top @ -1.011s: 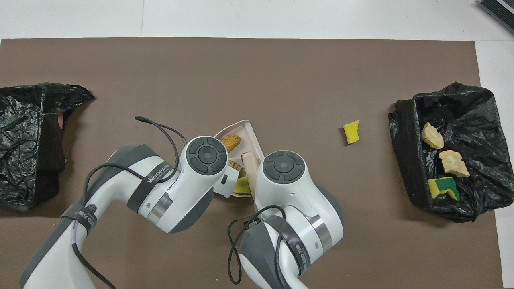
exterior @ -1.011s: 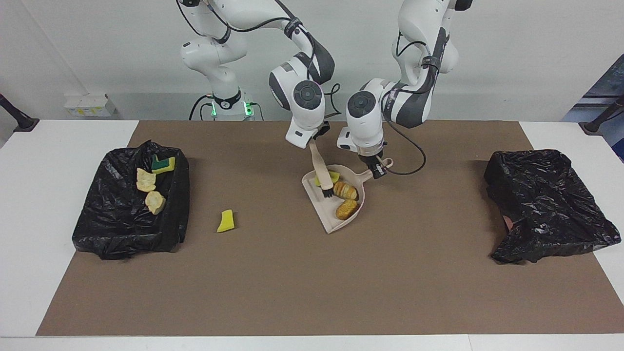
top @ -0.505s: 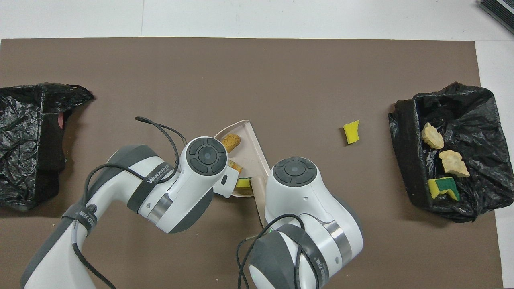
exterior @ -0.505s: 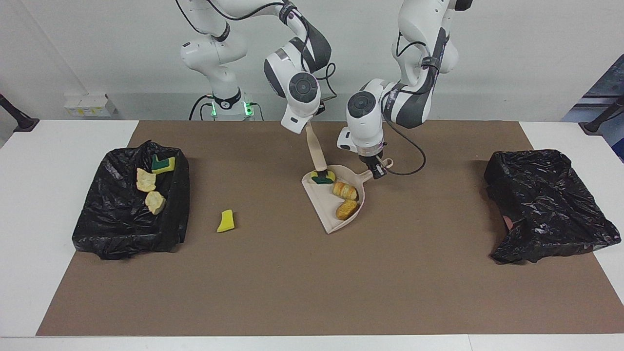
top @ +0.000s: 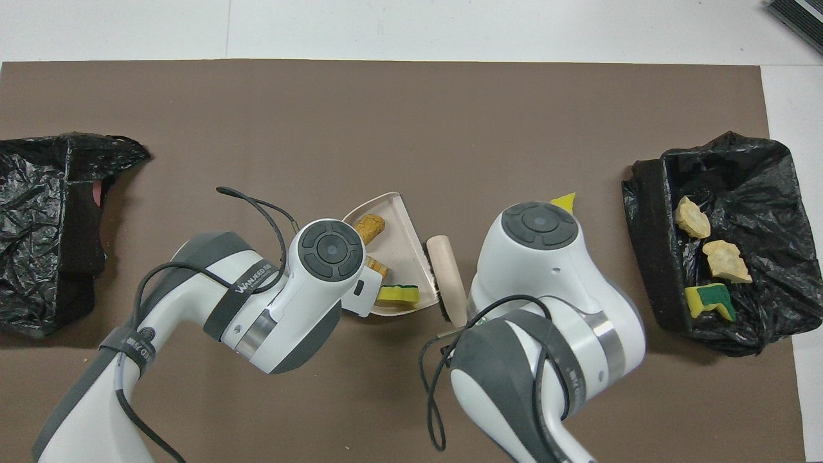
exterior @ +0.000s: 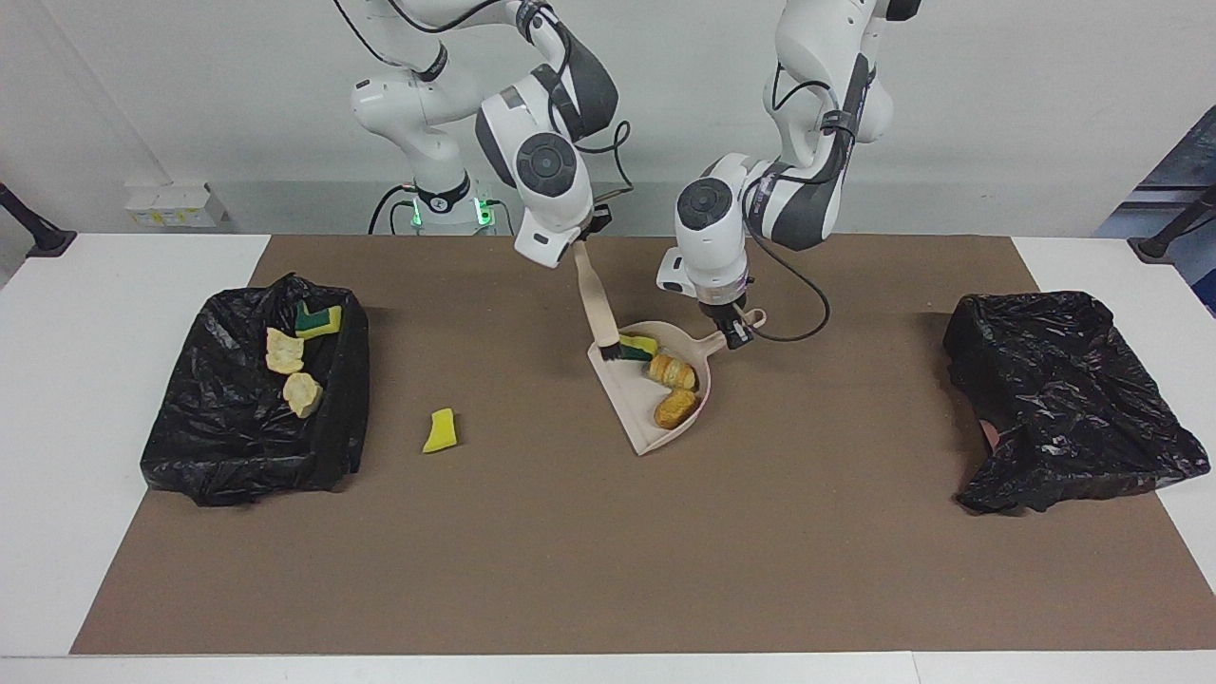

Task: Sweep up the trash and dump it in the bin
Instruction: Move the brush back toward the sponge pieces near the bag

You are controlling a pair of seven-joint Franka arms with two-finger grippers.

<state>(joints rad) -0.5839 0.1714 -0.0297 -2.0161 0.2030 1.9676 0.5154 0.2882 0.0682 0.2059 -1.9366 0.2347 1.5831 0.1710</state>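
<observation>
Three pieces of trash already lie in the black bin (exterior: 252, 399) at the right arm's end of the desk. Three more sit in the dustpan (exterior: 638, 407), not dumped yet. One yellow sponge piece (exterior: 440, 430) lies on the mat near that bin, not swept yet. The left gripper (exterior: 733, 332) has its fingers closed on the dustpan handle. The right gripper (exterior: 578, 249) has its fingers closed on the brush (exterior: 598, 313).
</observation>
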